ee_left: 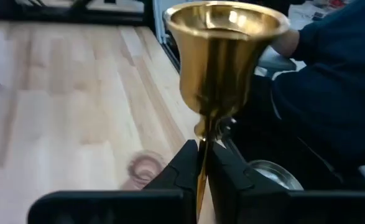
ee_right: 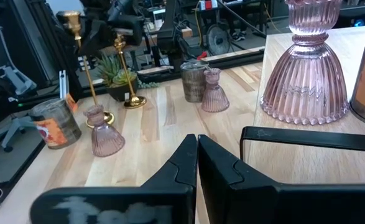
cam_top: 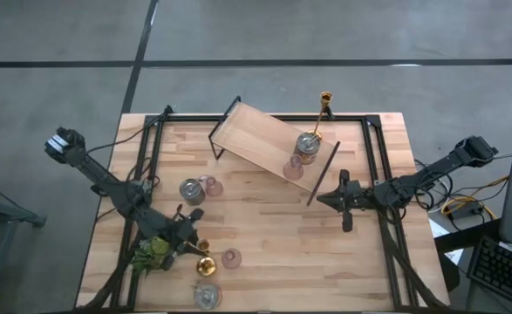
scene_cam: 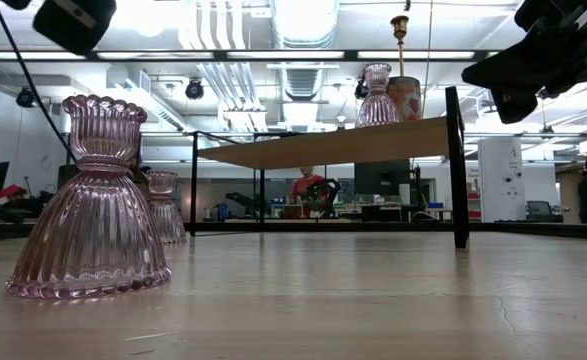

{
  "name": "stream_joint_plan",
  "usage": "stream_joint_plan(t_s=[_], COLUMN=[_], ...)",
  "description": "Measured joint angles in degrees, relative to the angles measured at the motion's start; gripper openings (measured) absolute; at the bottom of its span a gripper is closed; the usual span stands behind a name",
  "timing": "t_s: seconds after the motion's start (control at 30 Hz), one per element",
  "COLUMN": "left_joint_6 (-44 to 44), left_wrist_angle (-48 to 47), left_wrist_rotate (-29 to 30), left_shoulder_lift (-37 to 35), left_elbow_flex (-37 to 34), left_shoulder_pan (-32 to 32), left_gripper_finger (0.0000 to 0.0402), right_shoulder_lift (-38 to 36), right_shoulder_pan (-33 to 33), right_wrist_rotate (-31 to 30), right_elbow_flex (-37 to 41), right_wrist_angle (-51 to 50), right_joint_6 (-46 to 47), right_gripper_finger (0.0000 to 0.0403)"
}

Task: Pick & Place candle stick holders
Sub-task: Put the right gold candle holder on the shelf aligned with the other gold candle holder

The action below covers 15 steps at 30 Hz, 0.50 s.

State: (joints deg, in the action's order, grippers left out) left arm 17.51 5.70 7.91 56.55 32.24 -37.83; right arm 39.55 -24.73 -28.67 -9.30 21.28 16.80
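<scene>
My left gripper [ee_left: 203,148], near the table's front left [cam_top: 192,237], is shut on a slim gold candlestick; its flared cup [ee_left: 222,50] rises above the fingers and its base is hidden. A second gold candlestick [ee_right: 123,68] stands beside the green plant [cam_top: 151,253]. A silvery holder [cam_top: 192,190] and a pink cup [cam_top: 212,186] stand on their bases farther back. Standing on the raised wooden shelf [cam_top: 256,135] are another gold candlestick [cam_top: 325,106], a silvery holder [cam_top: 308,144] and a pink cup [cam_top: 292,166]. My right gripper [cam_top: 321,199] waits shut, right of the shelf. My left gripper pinches the gold candlestick's thin stem [ee_left: 206,127] between its two fingers, just below the cup. The fingers come at it nearly level and lie across the stem. The candlestick stands upright in the hold. Whether its base is on the table is hidden by the gripper.
At the table's front edge, a pink cup [cam_top: 231,257] and a silvery holder [cam_top: 207,295] stand close to the left gripper. The shelf's black frame legs [cam_top: 324,174] stand mid-table. Bare wood lies between the two grippers [cam_top: 273,227]. A person sits beyond the table's edge [ee_left: 331,93].
</scene>
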Motion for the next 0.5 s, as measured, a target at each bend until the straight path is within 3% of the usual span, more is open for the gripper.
stream_joint_plan(t_s=[0.13, 0.3, 0.5], left_joint_6=[-2.52, -5.86, -7.40], left_wrist_angle=[-2.37, -6.53, -14.51], left_wrist_rotate=[1.95, 11.24, 23.97], left_shoulder_lift=[-2.18, -5.86, -10.10], left_elbow_flex=[0.53, 1.72, 7.96], left_shoulder_pan=[1.13, 2.28, 4.15], left_gripper_finger=[0.0018, 0.0019, 0.0020], right_shoulder_lift=[-0.02, -0.02, -0.02], right_shoulder_pan=[0.01, 0.02, 0.02], right_wrist_rotate=[0.01, 0.02, 0.02], right_elbow_flex=[0.19, 0.39, 0.44], right_wrist_angle=[0.01, 0.02, 0.02], right_joint_6=[0.60, 1.03, 1.09], right_gripper_finger=[0.0008, 0.0008, 0.0008])
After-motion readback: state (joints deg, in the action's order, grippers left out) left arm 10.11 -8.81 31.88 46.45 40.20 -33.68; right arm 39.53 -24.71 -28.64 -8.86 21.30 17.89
